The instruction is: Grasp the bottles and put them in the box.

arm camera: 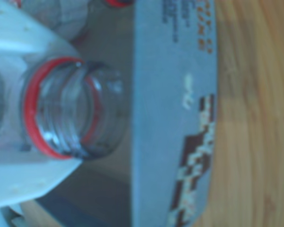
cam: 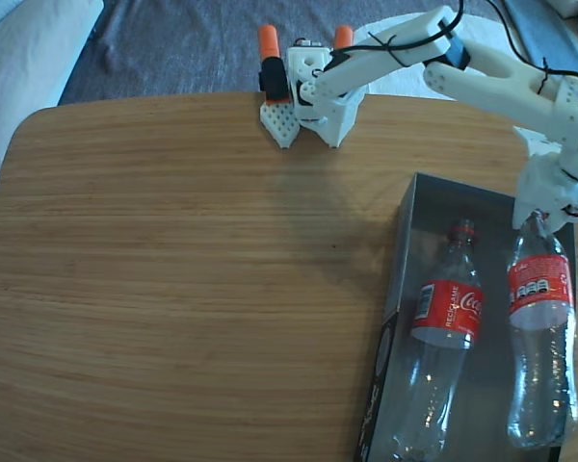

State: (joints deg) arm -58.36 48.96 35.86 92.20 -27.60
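One clear plastic red-labelled soda bottle (cam: pixel 441 346) lies inside the shallow dark-grey cardboard box (cam: pixel 402 250) at the wooden surface's (cam: pixel 173 269) right. The white tool (cam: pixel 547 214) pinches the second bottle's (cam: pixel 539 337) neck over the box's right half, seemingly unreleased.

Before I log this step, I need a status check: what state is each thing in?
Gripper: shut on the neck of the right bottle.
Right bottle: uncapped, held over the box.
Left bottle: lying in the box.
Box: open, on the table.
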